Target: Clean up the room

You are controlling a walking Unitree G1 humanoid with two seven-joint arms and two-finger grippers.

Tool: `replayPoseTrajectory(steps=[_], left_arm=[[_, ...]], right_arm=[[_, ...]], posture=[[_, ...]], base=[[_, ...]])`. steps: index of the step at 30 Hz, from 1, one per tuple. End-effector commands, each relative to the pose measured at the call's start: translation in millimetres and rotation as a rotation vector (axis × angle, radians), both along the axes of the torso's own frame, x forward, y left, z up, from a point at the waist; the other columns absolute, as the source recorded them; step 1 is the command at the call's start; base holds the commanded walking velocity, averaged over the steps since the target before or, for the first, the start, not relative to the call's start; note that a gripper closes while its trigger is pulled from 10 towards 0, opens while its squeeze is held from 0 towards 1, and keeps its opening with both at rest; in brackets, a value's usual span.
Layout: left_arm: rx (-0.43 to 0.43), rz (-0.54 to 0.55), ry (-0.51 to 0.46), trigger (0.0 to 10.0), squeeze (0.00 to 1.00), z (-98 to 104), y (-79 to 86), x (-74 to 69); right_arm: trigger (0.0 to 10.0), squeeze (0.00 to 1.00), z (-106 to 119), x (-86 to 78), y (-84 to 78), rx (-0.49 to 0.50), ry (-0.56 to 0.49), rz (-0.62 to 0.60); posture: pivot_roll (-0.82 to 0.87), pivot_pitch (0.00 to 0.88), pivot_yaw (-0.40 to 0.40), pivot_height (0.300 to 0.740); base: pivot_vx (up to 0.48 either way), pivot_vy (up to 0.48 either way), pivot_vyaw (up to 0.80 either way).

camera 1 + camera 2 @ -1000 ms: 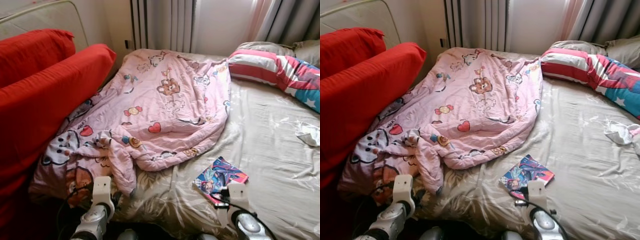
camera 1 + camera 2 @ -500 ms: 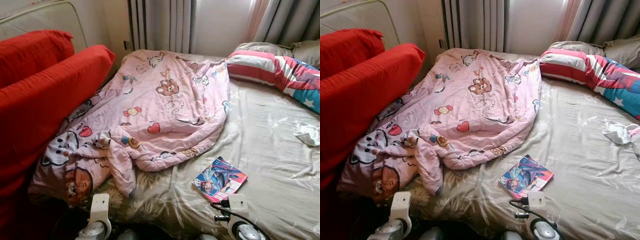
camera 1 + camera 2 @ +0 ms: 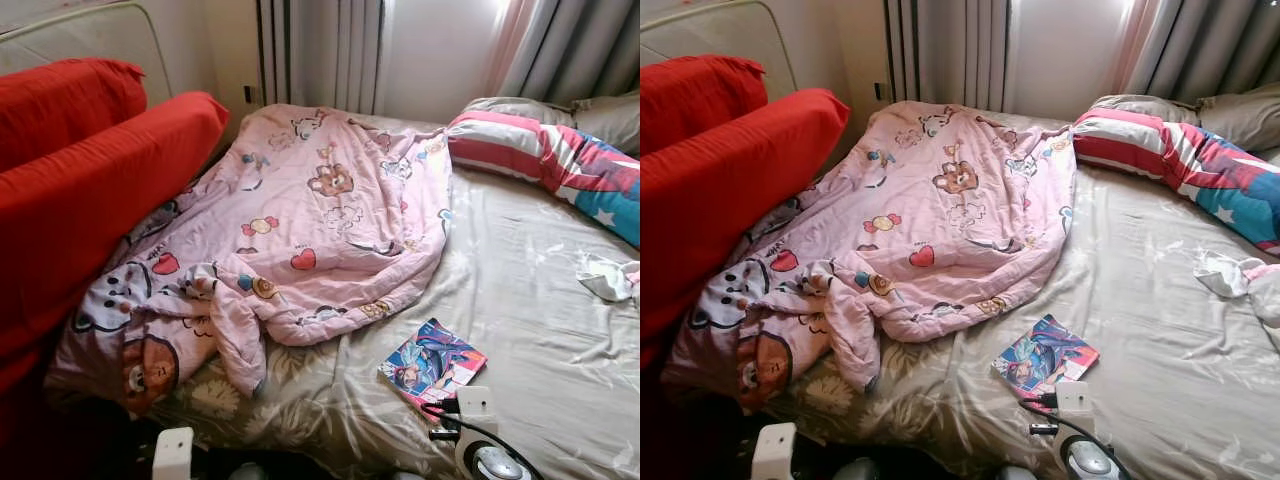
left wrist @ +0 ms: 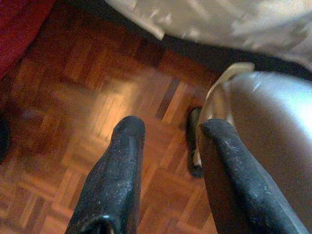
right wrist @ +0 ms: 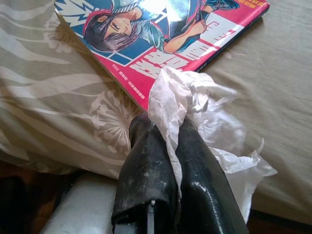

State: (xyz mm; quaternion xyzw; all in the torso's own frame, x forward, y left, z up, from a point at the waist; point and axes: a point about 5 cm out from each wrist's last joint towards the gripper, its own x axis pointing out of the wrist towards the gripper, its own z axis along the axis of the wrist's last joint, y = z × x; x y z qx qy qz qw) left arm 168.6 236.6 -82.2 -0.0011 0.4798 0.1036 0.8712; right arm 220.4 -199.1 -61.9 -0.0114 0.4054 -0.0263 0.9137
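Up close, right gripper [image 5: 165, 146] clamped on crumpled white tissue [image 5: 180, 105] beside comic book [image 5: 161, 34]; left gripper [image 4: 168, 141] parted over parquet floor [image 4: 73, 97].

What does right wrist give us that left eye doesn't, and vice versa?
Right wrist: the right gripper is shut on a crumpled white tissue, just off the comic book's near edge. Left eye: the pink quilt bunched across the bed, the red cushions alongside it, the striped pillow, and more crumpled white tissue farther along the sheet. Both: the comic book lying flat on the beige floral sheet.
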Motion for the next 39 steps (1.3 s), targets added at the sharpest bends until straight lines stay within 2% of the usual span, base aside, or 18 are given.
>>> replayPoseTrajectory(steps=[1, 10, 13, 26, 39], left_arm=[[-0.001, -0.006, 0.016, 10.0, 0.00, -1.8, 2.3, -5.4], [0.000, -0.027, 0.021, 10.0, 0.00, -2.8, 2.4, -8.3], [-0.001, -0.033, 0.020, 10.0, 0.00, -3.0, 1.2, -8.0], [-0.021, -0.022, 0.002, 10.0, 0.00, -2.0, -3.2, -3.2], [-0.021, -0.037, 0.000, 10.0, 0.00, -0.7, -2.2, -0.9]], right_arm=[[10.0, 0.00, 0.9, 1.4, -0.8, 0.006, -0.003, -0.018], [10.0, 0.00, -10.6, -20.7, -8.9, 0.016, 0.057, -0.074], [10.0, 0.00, -11.5, -23.1, -10.6, 0.014, 0.061, -0.085], [10.0, 0.00, -3.9, -5.8, 0.7, 0.048, 0.008, -0.115], [10.0, 0.00, -4.7, -7.8, -0.3, 0.067, 0.004, -0.118]], posture=[[0.00, 0.000, -0.038, 0.685], [-0.02, 0.000, -0.009, 0.740], [-0.02, 0.000, -0.006, 0.740], [0.00, 0.000, -0.020, 0.740], [0.01, 0.000, -0.017, 0.740]], base=[[0.000, 0.000, 0.00], [0.000, 0.000, 0.00], [0.000, 0.000, 0.00], [0.000, 0.000, 0.00], [0.000, 0.000, 0.00]])
